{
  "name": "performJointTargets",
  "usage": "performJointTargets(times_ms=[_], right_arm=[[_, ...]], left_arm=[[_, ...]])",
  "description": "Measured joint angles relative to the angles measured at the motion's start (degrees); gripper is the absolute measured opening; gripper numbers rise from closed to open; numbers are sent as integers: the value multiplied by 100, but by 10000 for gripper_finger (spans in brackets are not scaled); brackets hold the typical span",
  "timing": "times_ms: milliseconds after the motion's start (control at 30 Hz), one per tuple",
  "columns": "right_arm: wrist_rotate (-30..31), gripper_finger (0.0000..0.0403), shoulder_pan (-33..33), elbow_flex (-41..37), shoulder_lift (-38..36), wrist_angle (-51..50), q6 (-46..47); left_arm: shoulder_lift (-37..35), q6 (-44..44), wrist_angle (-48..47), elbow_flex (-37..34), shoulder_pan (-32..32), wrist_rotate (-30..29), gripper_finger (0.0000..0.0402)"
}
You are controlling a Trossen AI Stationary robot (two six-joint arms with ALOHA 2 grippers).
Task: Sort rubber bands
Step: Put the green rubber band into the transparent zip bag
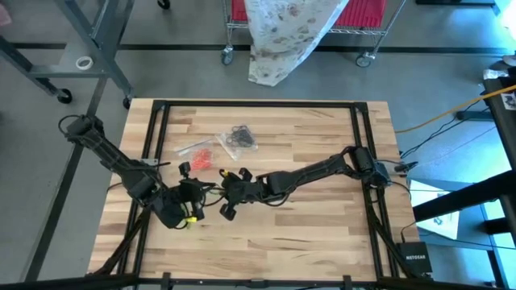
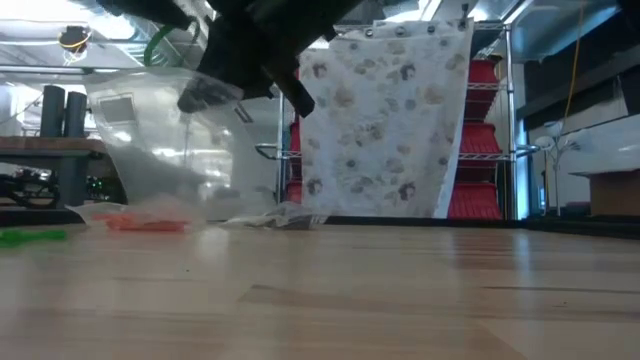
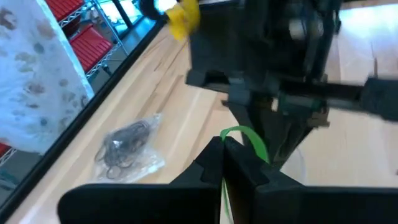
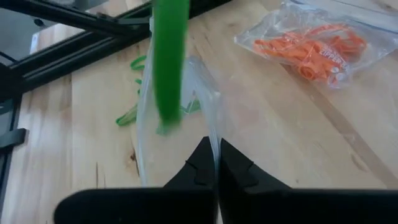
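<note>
Two arms: both are meeting well above the middle of the bench, the left gripper (image 1: 192, 196) just beside the right gripper (image 1: 228, 187).
Bench: a pale wooden top (image 1: 306, 217) with a black frame along its edges is carrying everything.
Room: a flower-patterned cloth (image 2: 385, 115) is hanging over a wire rack with red bins (image 2: 482, 135) behind the bench; grey floor is showing around it.
Orange bag: a clear bag (image 4: 311, 43) holding orange-red rubber bands (image 4: 311, 50) is lying flat on the bench.
Black bag: another clear bag (image 3: 127, 149) with black rubber bands (image 3: 121, 144) is lying near it, towards the far edge.
Held bag: a third clear bag (image 4: 177, 134) is hanging open between the grippers.
Right jaws: closed, pinching the edge of the held bag.
Left jaws: closed on a green rubber band (image 3: 245, 138), which is dangling at the mouth of the held bag.
Loose greens: more green rubber bands (image 4: 134, 115) are lying on the bench just beyond the held bag.
</note>
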Motion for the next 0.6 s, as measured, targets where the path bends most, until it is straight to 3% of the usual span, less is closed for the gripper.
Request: performJointTargets(times_ms=[333, 600], right_arm=[[-19, 0, -9, 12, 0, 4, -2], [-74, 0, -45, 12, 0, 0, -7]], left_arm=[[94, -78, 243, -447, -92, -255, 1], [90, 226, 206, -445, -97, 624, 5]])
